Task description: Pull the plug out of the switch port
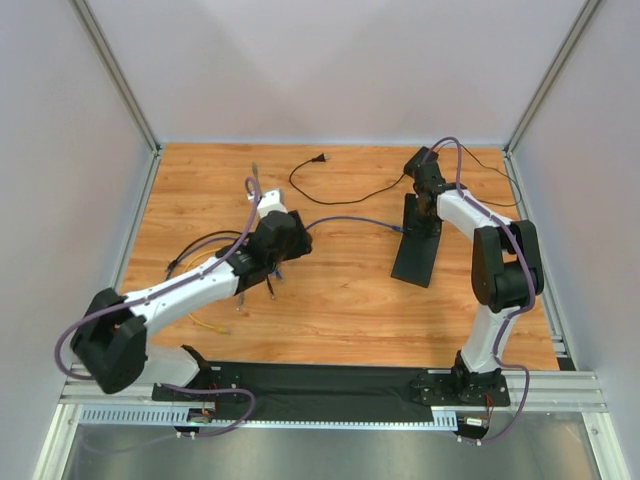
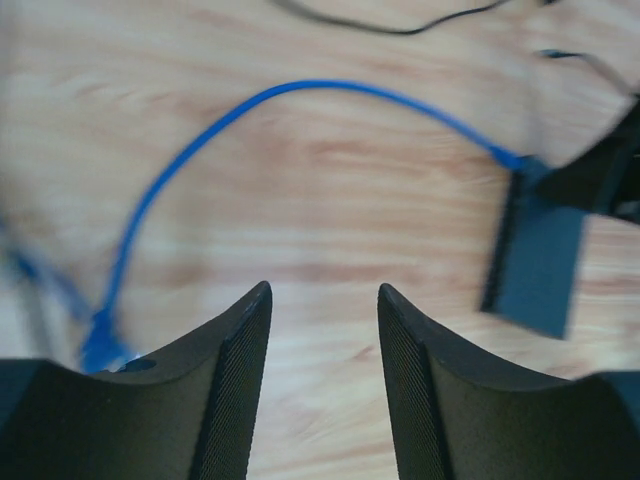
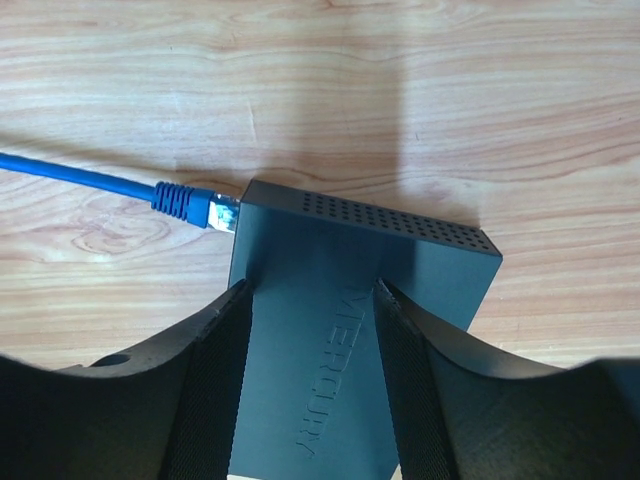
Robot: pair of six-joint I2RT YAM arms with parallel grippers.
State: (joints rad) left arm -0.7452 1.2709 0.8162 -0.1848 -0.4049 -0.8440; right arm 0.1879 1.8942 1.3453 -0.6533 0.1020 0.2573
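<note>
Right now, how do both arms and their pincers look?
The left arm and right arm have white links, black joints and a purple cable looping alongside. The left pincer and right pincer have black curved fingers with ribbed inner pads.

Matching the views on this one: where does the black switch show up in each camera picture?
Top external: the switch lies right of centre, angled, by the right arm.
Left wrist: the switch sits at the right edge, mid-height and blurred.
Right wrist: the switch fills the lower centre and runs out of the bottom.
Shared landmark: the blue cable reaches the switch's corner in all three.
</note>
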